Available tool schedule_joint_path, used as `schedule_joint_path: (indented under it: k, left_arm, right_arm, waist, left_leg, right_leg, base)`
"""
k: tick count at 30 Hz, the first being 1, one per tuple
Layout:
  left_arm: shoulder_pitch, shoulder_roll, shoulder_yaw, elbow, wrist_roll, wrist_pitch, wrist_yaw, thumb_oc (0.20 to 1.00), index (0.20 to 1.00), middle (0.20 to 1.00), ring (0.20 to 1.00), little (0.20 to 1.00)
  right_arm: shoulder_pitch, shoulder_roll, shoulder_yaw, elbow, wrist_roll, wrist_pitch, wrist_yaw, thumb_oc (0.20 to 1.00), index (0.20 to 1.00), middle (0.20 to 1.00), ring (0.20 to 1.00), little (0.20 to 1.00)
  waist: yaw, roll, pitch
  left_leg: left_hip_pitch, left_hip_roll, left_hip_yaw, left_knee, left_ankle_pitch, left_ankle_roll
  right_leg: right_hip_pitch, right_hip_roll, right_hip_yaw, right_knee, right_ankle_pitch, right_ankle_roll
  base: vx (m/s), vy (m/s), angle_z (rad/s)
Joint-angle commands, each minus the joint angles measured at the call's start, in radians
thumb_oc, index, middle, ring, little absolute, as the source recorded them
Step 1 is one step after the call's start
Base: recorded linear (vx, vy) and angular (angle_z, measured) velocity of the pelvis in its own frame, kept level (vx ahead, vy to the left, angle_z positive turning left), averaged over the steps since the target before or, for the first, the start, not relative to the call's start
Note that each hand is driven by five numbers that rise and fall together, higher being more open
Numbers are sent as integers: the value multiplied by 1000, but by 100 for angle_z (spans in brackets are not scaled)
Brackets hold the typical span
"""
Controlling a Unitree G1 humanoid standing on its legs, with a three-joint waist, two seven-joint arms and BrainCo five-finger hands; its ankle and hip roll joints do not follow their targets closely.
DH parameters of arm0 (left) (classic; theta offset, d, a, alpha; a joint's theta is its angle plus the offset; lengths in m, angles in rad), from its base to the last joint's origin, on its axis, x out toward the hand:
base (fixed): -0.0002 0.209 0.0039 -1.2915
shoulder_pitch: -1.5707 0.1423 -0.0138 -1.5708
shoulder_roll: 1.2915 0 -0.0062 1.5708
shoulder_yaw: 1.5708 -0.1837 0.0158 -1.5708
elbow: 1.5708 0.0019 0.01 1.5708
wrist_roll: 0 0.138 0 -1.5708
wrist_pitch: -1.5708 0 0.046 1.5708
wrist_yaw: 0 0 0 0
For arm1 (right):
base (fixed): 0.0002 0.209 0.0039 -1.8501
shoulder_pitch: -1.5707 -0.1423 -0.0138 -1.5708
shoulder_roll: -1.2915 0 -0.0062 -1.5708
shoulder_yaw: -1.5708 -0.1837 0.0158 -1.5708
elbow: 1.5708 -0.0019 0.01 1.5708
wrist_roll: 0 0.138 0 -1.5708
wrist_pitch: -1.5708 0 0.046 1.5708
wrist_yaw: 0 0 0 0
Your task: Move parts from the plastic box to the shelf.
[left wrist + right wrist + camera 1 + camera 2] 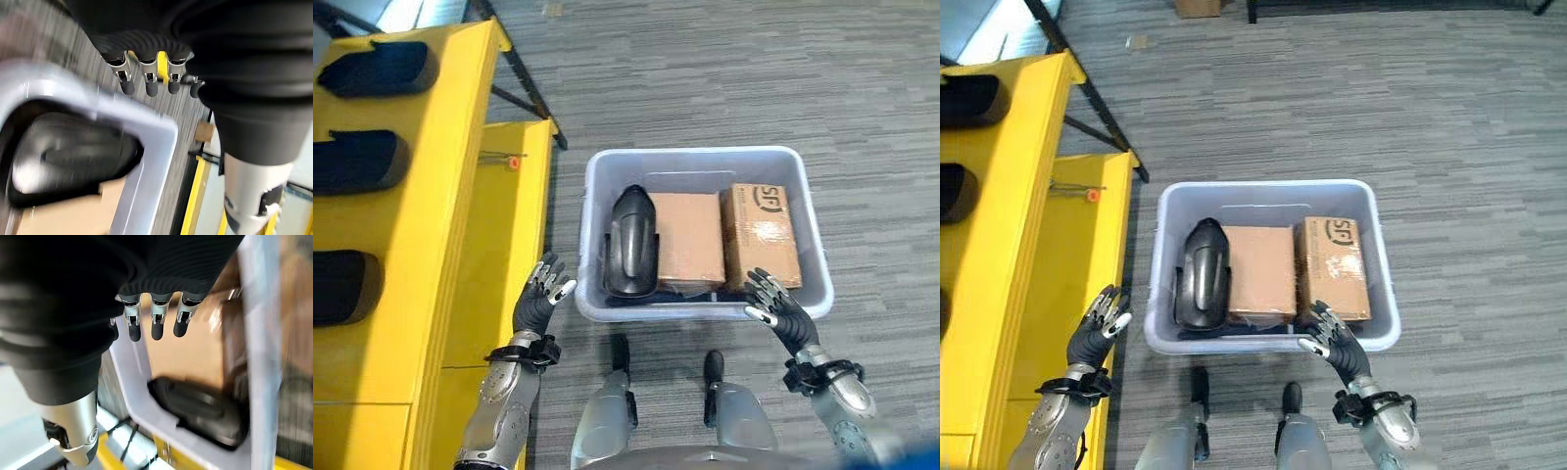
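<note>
The plastic box (597, 176) sits on open floor right of the yellow shelf (431, 196), holding a black part (631, 242) and two cartons. Left hand (540, 299) and right hand (775, 308) hover open-fingered at its near corners, empty.

Two silver-grey arms end in dark ribbed wrist covers — black bands clamp each wrist. The left hand (536, 299) and right hand (781, 311) carry silver fingers (148, 77) with dark rounded tips — small metal links show at their bases.

Grey striped carpet (724, 78) covers the floor. A black metal frame leg (524, 73) slants across it, with a small cardboard box (1197, 8) beyond.
</note>
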Motion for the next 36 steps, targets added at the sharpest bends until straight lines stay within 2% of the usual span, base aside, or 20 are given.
schedule_joint_path:
  k: [1,8,15,27,35,36]
  left_arm:
    - [68,39,49,-77,-22,-43,8,1000,1000,1000,1000,1000]
    - [47,55,37,-85,-13,-42,3,1000,1000,1000,1000,1000]
    - [-97,82,-14,-135,11,-62,20,1000,1000,1000,1000,1000]
    - [-421,73,-115,-110,77,-122,150,1000,1000,1000,1000,1000]
    - [-620,60,-154,2,135,-158,274,1000,1000,1000,1000,1000]
    - [-638,68,-149,14,167,-160,295,1000,1000,1000,1000,1000]
  right_arm:
    - [-13,-6,-9,-25,23,-31,9,1000,1000,1000,1000,1000]
    - [-12,-12,-7,-23,21,-29,13,1000,1000,1000,1000,1000]
    - [-36,-22,20,-32,28,-36,19,1000,1000,1000,1000,1000]
    - [-63,-53,37,-100,48,-62,-12,1000,1000,1000,1000,1000]
    - [-66,-57,53,-137,48,-88,-49,1000,1000,1000,1000,1000]
    - [-65,-56,57,-136,51,-91,-56,1000,1000,1000,1000,1000]
  waist:
    - [1,-42,-41]
    - [-1,-65,-45]
    - [-18,-80,-32]
    - [-81,-99,79]
    - [-135,-146,165]
    - [-138,-148,171]
  left_leg:
    - [-3,116,14,92,-77,-37]
    - [3,114,17,89,-85,-32]
    - [-12,121,24,85,-79,-43]
    - [-125,137,56,124,-59,-62]
    - [-231,148,95,164,-54,-73]
    - [-228,153,92,171,-79,-82]
  right_leg:
    - [21,-66,14,-118,104,54]
    - [22,-70,7,-118,109,61]
    - [-10,-68,13,-115,113,61]
    - [-155,-69,48,-83,148,60]
    - [-279,-57,79,-80,199,63]
    - [-275,-51,79,-80,185,70]
  base:
    - [25,76,12]
    - [19,30,-3]
    - [-3,6,-2]
    - [-61,7,-12]
    - [-62,-7,-20]
    - [37,-24,-14]
